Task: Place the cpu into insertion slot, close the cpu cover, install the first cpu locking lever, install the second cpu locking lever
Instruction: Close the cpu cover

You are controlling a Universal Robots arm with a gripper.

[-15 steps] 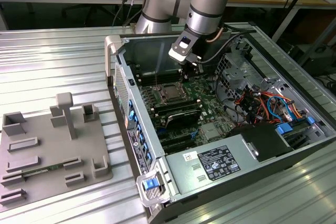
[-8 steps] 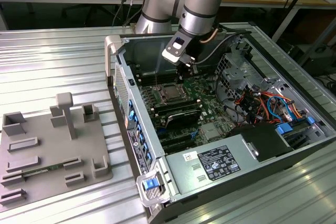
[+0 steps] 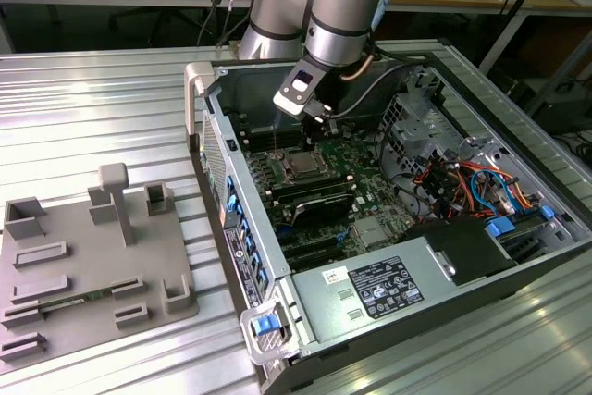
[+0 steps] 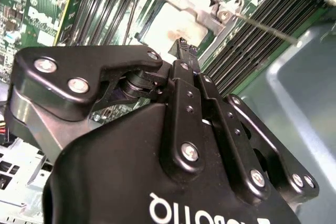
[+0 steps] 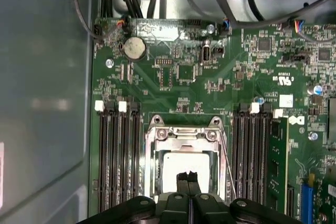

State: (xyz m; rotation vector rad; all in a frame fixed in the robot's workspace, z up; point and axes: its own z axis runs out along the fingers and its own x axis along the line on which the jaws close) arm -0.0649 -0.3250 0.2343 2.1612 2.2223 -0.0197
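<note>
Over the motherboard's socket the gripper hangs, fingers pinched together on nothing; the cpu sits in the insertion slot with the cpu cover seemingly down over it; likely step — the locking lever; press only that thin wire, never the cpu face — then tuck it under its hook

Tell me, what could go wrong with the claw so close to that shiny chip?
The shut claw is right above the cpu, which is framed by the cpu cover. Pressing too hard might scratch it or bend the cover. A thin locking lever looks unlatched, so the cover could lift. The memory slots beside it might get bumped.
</note>
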